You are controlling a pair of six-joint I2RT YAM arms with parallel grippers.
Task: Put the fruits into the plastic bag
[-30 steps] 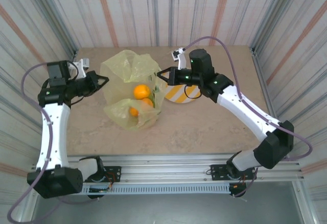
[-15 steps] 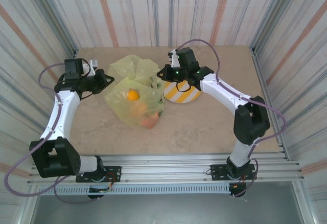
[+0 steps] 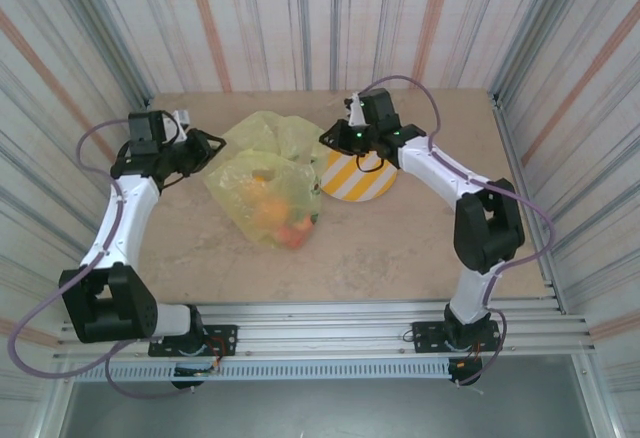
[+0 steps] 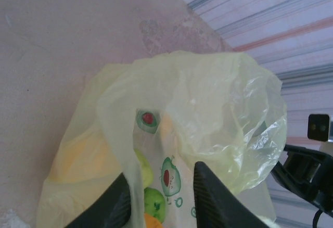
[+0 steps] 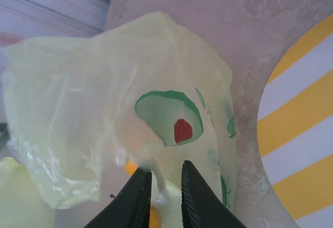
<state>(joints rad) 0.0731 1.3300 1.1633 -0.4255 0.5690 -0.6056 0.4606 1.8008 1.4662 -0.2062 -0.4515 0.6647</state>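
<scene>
Softly crinkled, translucent yellow-green plastic bag (image 3: 262,173), orange, red fruits (image 3: 272,210) inside

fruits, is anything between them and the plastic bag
Nothing visible does: the fruits already lie inside the plastic bag, showing through its thin film.

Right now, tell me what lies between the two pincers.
The plastic bag: in the top view its crumpled upper film spans the stretch from the left pincer to the right pincer.
</scene>
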